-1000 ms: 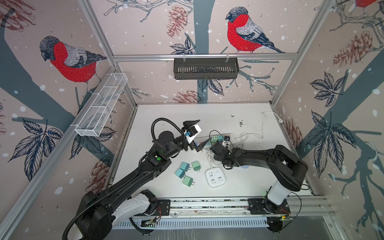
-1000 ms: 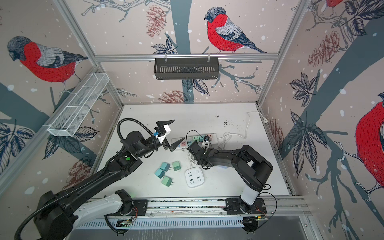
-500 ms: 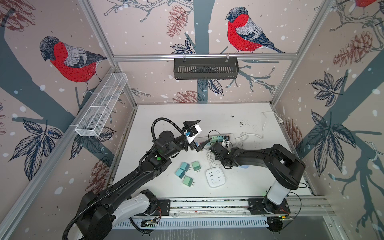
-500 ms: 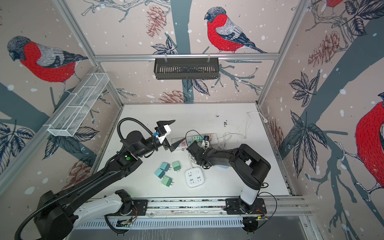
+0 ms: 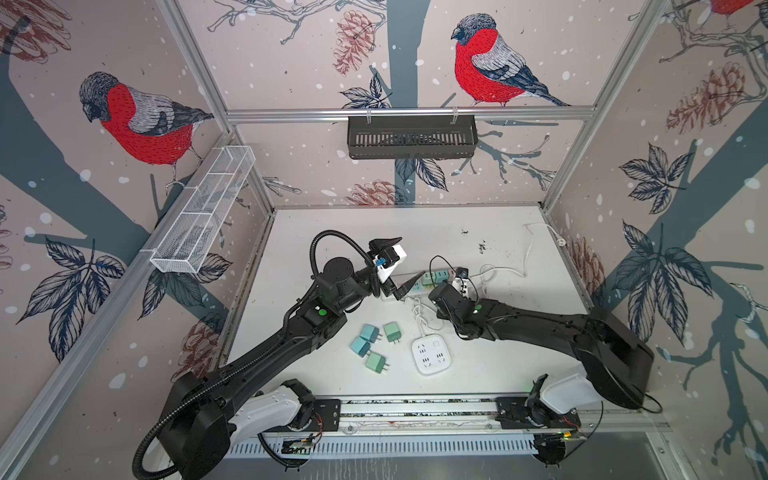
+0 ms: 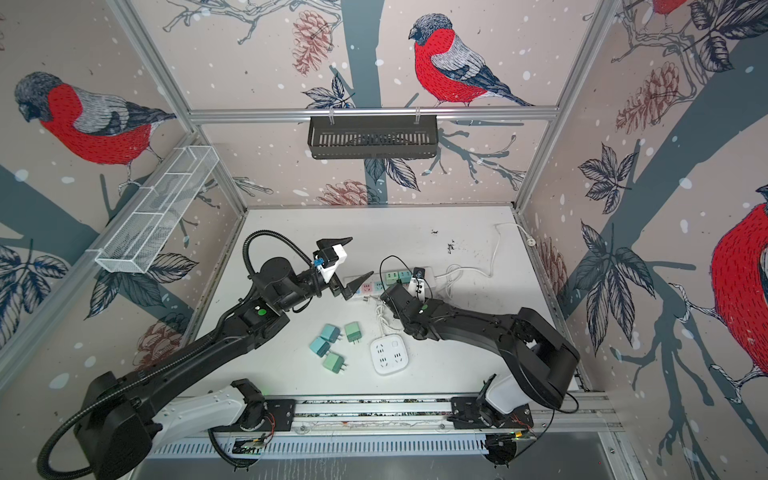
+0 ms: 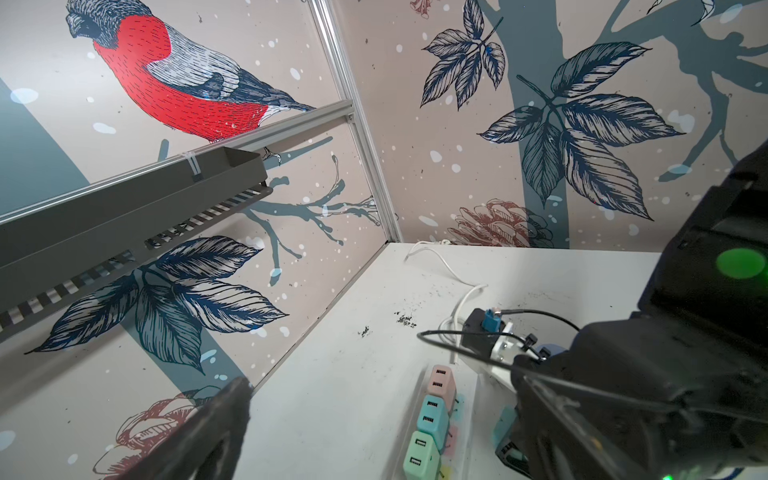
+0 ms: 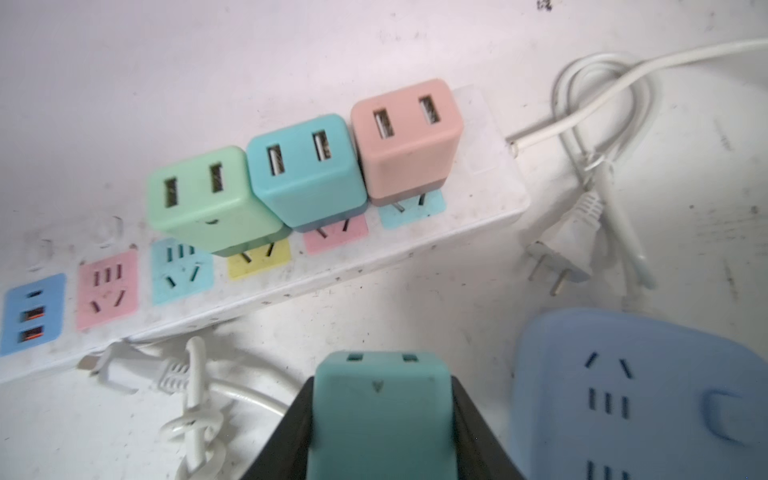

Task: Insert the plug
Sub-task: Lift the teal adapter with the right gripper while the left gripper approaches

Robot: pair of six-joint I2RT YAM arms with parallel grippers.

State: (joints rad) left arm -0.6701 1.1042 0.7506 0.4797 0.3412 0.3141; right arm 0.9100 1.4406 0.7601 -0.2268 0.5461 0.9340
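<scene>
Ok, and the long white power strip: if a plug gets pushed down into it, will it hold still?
Probably not fully: the power strip lies flat on the smooth table, no clamp visible, so it may slide or pivot. It looks like rigid plastic, so it should move as one piece. Its floppy cord likely restrains little.

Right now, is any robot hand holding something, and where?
The right gripper pinches a teal charger plug by its sides; the left gripper is open, empty.
</scene>
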